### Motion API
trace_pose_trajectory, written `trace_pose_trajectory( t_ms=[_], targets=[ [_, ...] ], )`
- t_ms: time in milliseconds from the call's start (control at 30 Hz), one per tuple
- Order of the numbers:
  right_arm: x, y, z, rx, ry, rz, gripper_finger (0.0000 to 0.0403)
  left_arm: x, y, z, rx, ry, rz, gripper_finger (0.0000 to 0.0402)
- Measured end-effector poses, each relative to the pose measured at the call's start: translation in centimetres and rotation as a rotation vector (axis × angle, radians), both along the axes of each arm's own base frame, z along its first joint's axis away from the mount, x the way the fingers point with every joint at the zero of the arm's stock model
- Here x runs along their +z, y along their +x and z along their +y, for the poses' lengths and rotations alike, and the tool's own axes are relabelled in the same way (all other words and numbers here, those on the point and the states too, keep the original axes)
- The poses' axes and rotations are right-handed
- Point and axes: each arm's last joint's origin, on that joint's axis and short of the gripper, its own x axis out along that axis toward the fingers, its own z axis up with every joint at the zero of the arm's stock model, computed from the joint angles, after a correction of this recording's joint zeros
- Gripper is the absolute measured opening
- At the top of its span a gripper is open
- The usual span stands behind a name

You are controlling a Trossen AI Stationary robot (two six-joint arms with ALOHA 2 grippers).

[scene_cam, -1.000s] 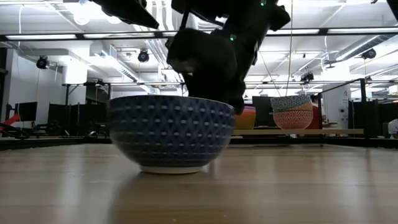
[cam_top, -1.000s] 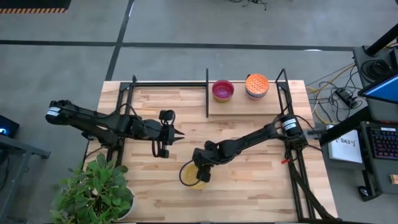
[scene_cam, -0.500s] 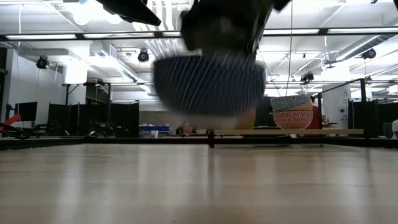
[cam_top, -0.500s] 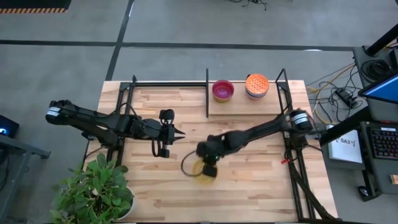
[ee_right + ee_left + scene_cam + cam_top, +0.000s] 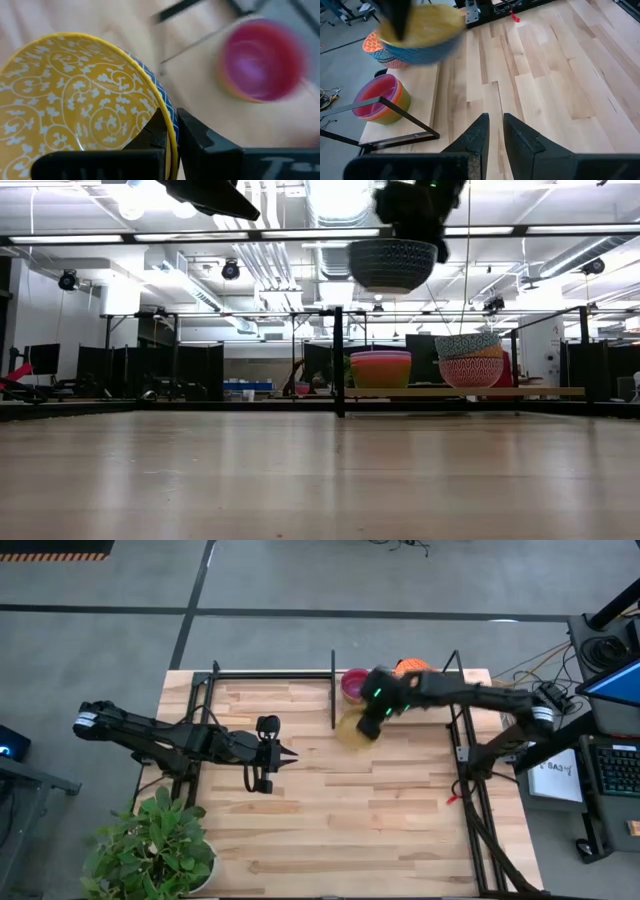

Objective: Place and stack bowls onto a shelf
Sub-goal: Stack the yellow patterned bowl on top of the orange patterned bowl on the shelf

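Even overhead lighting, ceiling strips glaring white in the low view. Table bright, shadows soft and faint. Low view backlit: near tabletop out of focus, raised bowl dark. Motion blur smears that bowl in the high and left wrist views. Right wrist background heavily blurred, purple bowl a smear.

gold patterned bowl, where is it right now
The gold patterned bowl hangs in the air, its rim pinched by the right gripper, just in front of the shelf and near the stack with the purple bowl on top.
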Motion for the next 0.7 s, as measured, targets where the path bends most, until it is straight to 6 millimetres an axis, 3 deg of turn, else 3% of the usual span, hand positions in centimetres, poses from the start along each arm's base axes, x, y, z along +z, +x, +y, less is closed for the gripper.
trace_pose_trajectory(
  t_ms=[133,400,533,700],
  targets=[
    [1.0,-4.2,-4.6,-0.211,-0.006,-0.048,0.0014,0.0,0.0,0.0,0.000,0.000,0.000,0.0039],
    [-0.9,-12.8,-11.9,-0.732,0.067,-0.043,0.0013,0.0,0.0,0.0,0.000,0.000,0.000,0.0039],
    [-1.5,-14.9,-13.3,-0.812,0.091,-0.055,0.0013,0.0,0.0,0.0,0.000,0.000,0.000,0.0039],
    [-2.4,-15.7,-14.5,-0.855,0.101,-0.025,0.0014,0.0,0.0,0.0,-0.010,0.017,0.002,0.0039]
  ],
)
